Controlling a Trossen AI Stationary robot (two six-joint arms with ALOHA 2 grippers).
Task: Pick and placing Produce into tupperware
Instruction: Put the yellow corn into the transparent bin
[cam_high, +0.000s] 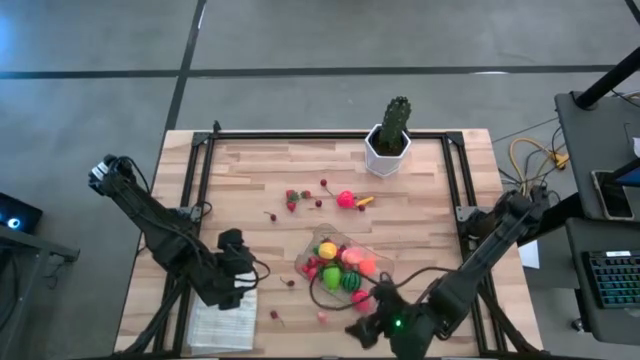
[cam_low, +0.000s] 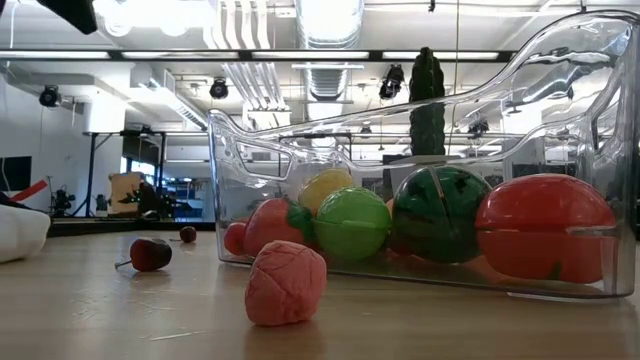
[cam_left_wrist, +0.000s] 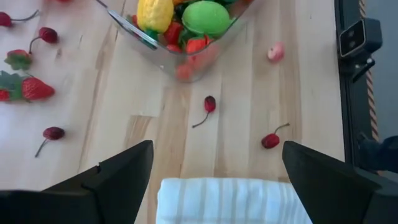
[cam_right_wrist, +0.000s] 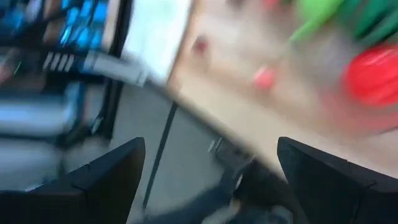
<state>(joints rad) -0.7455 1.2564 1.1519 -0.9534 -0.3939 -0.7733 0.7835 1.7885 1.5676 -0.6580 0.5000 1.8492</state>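
Observation:
The clear tupperware (cam_high: 306, 258) stands near the table's middle front. It holds produce: a yellow piece (cam_left_wrist: 154, 12), a green ball (cam_low: 352, 222), a striped melon (cam_low: 440, 212) and a red piece (cam_low: 545, 228). Loose cherries (cam_left_wrist: 208, 104), strawberries (cam_high: 292, 197) and a pink piece (cam_low: 285, 283) lie on the wood around it. My left gripper (cam_high: 243, 274) hangs open left of the tupperware, above the white cloth (cam_left_wrist: 230, 199). My right gripper (cam_high: 362, 322) is open at the table's near edge, just in front of the tupperware. Nothing sits between either pair of fingers.
A cactus in a white pot (cam_high: 390, 140) stands at the far edge. A pink and orange piece (cam_high: 350, 199) lies mid-table. The folded white cloth (cam_high: 222, 326) lies at the near left corner. Black rails (cam_high: 205, 170) run along the table's sides.

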